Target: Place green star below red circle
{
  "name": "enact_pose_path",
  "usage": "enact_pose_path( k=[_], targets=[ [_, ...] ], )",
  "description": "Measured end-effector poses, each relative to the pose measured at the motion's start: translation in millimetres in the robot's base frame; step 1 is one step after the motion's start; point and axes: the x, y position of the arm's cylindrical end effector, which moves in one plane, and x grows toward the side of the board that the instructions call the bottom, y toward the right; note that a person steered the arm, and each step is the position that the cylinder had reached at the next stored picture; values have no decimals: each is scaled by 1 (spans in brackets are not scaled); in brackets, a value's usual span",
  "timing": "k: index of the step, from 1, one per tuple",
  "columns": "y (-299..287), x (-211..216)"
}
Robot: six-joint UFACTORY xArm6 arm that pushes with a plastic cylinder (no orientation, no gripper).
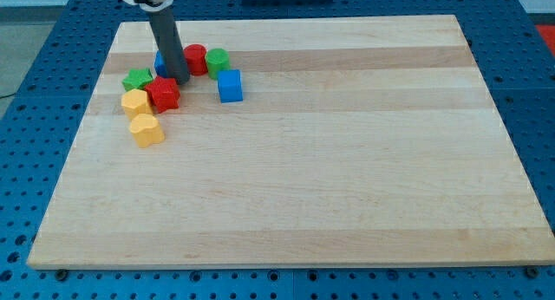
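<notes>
Board: the wooden board (329, 161) lay on a blue perforated table (35, 92); the blocks sat bunched in its far-left corner.
Open room: the board's whole right side and near half offered free room; the cluster sat close to the far and left edges.
Green star: the green star (136, 79) stood at the cluster's left end, just beside the red star-like block (162, 94) and just beyond the yellow block (133, 101).
Star's axis: its points could be made out, and no long axis showed.
Red circle: the red circle (195, 58) stood far in the cluster, touching or nearly touching the green round block (217, 61) on its right.
Tip: my tip (179, 80) rested between the red circle and the red star-like block, right of the green star.
Hand state: the arm ended in a bare rod, with nothing to part or clamp.
Others: a blue block (161, 64) showed partly behind the rod; a blue cube (230, 86) stood apart on the right; a second yellow block (146, 129) lay nearest.
</notes>
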Motion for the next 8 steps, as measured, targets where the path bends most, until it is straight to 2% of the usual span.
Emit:
enact_pose_path(
  k=[1,3,5,8],
  targets=[
    [-2,1],
    [8,33],
    [62,53],
    [21,29]
  ],
)
